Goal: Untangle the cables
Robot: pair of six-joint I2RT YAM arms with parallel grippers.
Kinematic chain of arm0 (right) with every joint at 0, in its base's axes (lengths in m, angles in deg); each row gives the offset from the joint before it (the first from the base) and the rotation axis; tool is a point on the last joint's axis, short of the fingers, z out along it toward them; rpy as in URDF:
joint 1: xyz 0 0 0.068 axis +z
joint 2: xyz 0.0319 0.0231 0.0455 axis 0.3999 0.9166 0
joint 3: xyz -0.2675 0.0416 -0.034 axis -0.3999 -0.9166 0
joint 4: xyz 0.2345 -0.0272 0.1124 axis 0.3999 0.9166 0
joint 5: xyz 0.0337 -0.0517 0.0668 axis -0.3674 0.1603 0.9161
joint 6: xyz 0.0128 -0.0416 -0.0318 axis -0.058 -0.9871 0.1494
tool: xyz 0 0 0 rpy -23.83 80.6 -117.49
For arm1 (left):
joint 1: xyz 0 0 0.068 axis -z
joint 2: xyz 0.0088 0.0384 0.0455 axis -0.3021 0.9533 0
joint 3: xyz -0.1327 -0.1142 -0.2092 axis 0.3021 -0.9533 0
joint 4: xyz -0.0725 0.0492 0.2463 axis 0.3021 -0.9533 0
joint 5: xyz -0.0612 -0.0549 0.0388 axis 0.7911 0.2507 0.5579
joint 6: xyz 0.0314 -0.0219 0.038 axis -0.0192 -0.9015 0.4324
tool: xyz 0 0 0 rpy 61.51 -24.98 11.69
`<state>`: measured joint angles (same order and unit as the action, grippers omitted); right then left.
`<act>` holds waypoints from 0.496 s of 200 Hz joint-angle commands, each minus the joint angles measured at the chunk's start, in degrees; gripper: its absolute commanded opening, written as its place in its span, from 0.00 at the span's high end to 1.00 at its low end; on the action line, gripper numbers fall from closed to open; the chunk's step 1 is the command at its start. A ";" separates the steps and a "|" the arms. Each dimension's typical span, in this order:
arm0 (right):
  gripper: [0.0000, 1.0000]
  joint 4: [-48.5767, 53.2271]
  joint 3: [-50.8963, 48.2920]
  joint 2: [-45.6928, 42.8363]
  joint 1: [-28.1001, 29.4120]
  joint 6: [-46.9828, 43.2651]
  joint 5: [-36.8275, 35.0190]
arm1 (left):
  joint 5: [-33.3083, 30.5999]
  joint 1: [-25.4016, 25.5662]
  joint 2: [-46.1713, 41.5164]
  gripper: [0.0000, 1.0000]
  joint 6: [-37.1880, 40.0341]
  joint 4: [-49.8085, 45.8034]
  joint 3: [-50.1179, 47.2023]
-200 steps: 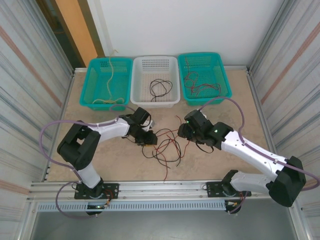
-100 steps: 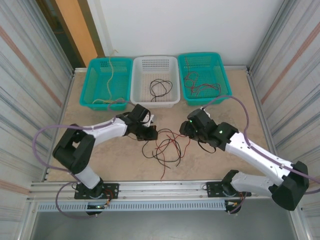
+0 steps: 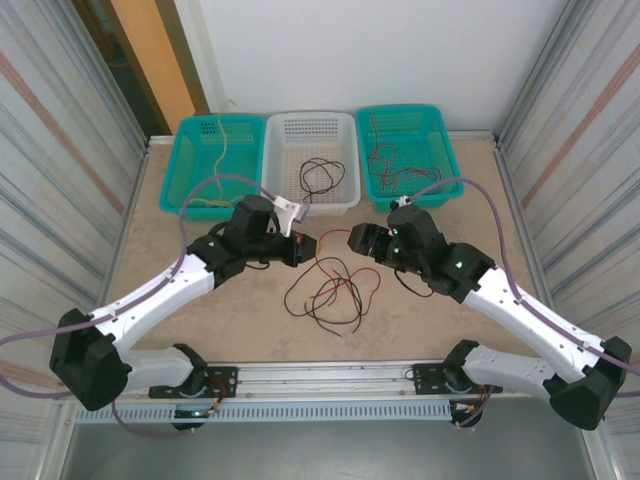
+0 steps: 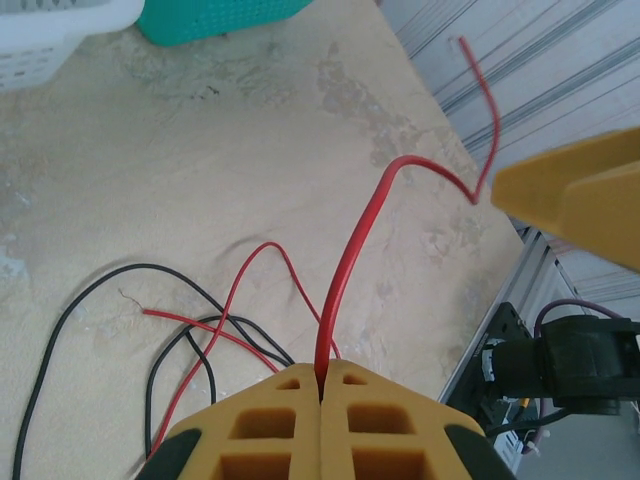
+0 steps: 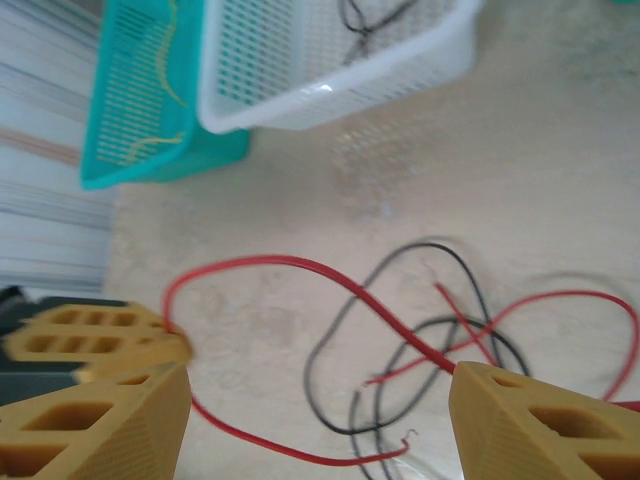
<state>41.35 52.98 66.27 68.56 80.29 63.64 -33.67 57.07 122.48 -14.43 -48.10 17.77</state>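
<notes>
A loose tangle of red and black cables (image 3: 330, 292) lies on the table between the arms. My left gripper (image 3: 300, 249) hovers above the tangle's back left and is shut on one red cable (image 4: 350, 250). In the left wrist view that cable rises from the closed fingertips (image 4: 322, 368) and bends away to a free end. My right gripper (image 3: 355, 240) faces it from the right, open. In the right wrist view the wide gap (image 5: 320, 420) between its fingers holds nothing. The red cable (image 5: 300, 265) arcs ahead of it, over the black cables (image 5: 340, 340).
Three baskets stand along the back: a teal basket (image 3: 172, 175) holding a yellow cable (image 3: 222, 150), a white basket (image 3: 310, 207) with a black cable (image 3: 320, 176), and a teal basket (image 3: 455, 165) with red and black cables (image 3: 400, 172). Corrugated walls line both sides.
My left gripper closed on a red cable and lifted it up and back while the left arm stretched out. The right gripper opened wider and moved slightly back.
</notes>
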 commanded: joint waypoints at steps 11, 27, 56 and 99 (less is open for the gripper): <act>0.30 -2.36 4.07 -1.34 -0.34 -1.84 2.93 | 1.19 1.70 -4.05 1.00 5.70 3.53 2.52; 0.28 -4.07 4.12 -1.87 -0.55 -0.76 4.11 | 1.82 2.34 -5.42 1.00 6.38 5.93 1.55; 0.26 -7.57 4.13 -1.59 -1.70 1.84 7.75 | 2.76 2.44 -7.28 1.00 5.99 10.39 -1.15; 0.26 -10.60 3.48 0.85 -1.58 5.40 9.60 | 2.25 2.68 -8.26 1.00 5.83 12.52 -1.83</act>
<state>34.49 56.00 65.96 66.94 82.52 71.07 -32.44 59.34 115.49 -9.97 -38.96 16.45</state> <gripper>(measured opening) 0.742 0.064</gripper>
